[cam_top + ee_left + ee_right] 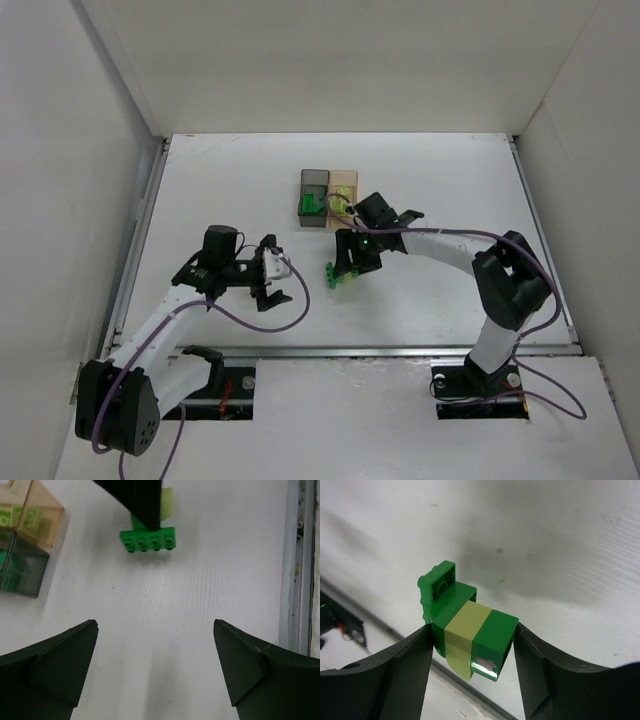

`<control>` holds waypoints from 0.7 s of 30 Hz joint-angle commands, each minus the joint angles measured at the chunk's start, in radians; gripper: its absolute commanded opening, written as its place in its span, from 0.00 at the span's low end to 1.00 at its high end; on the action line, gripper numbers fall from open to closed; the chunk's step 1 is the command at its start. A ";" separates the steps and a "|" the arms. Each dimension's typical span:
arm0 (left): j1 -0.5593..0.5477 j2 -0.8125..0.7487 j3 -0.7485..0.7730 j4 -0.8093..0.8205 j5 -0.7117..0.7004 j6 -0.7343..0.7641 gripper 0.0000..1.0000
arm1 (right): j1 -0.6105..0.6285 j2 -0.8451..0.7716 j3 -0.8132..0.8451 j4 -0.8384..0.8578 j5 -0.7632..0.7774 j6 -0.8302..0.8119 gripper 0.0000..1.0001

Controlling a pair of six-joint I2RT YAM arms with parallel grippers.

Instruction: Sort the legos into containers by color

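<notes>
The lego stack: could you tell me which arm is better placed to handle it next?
Right: the right end effector grips the lego stack near the bins; the left end effector hangs open, farther off.

The left pincer (272, 272) gapes wide on a low, bent arm. The right pincer (343, 268) tilts downward, its arm outstretched, fingers clamped on the lego cluster (492, 635) between them.

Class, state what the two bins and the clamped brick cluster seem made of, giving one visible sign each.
Grey bin: likely translucent smoky plastic; green bricks show through its walls.
Orange bin: likely translucent tinted plastic, same sign.
Brick cluster: probably hard glossy moulded plastic; sharp studs, a bright highlight.
</notes>
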 commanded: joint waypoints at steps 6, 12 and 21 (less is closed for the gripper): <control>-0.024 -0.002 0.135 -0.029 0.064 0.569 1.00 | 0.002 -0.106 0.205 -0.095 -0.251 -0.161 0.00; -0.042 -0.085 0.063 0.163 0.018 0.970 0.91 | 0.002 -0.088 0.236 -0.097 -0.385 -0.137 0.00; -0.061 -0.039 0.130 -0.158 0.042 1.510 0.65 | 0.002 -0.097 0.236 -0.002 -0.426 -0.054 0.00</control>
